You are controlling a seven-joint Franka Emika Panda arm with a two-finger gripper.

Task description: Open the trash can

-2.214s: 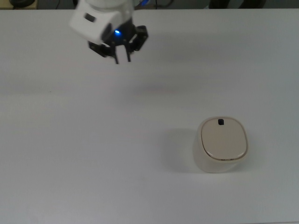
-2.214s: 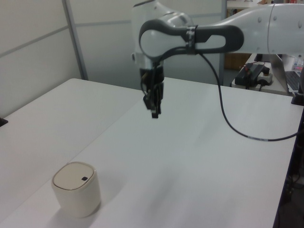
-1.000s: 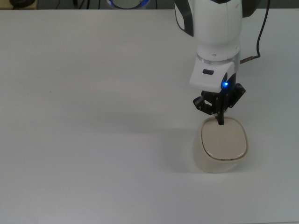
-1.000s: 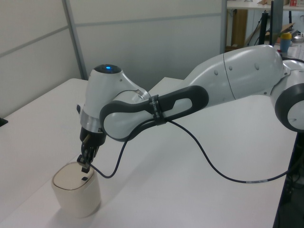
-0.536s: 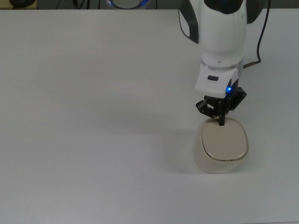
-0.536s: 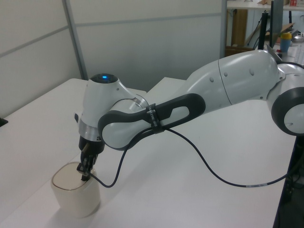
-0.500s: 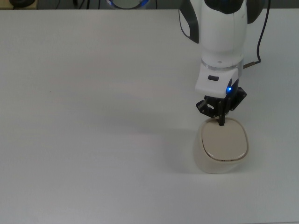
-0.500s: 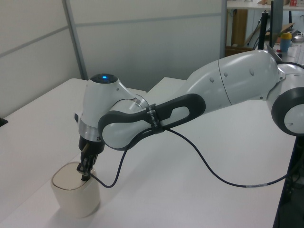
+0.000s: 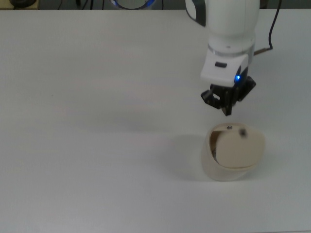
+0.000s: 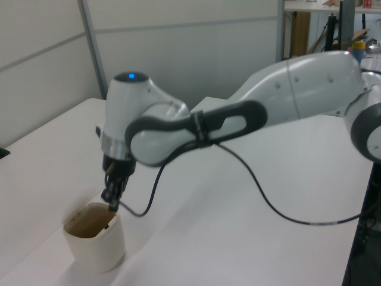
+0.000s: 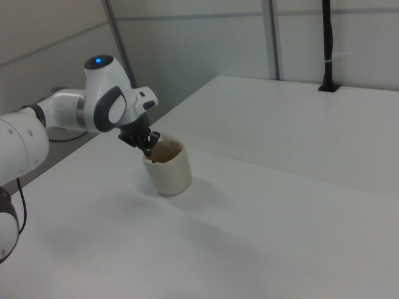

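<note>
Lifted since half a second ago, the gripper (image 9: 226, 110), fingers pressed together, hovers above the trash can (image 9: 232, 153), its lid (image 9: 239, 147) now tilted up.

Even, bright overhead light on the white tabletop (image 9: 97, 145), soft shadow beside the trash can (image 9: 232, 154), whose lid shows motion blur.

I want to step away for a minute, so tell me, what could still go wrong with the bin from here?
The lid of the bin looks tilted, only partly up; it may drop shut again. The gripper hangs just beside the rim, so a stray move could bump the bin. The bin stands loose on the table and could slide or tip if pushed.
</note>
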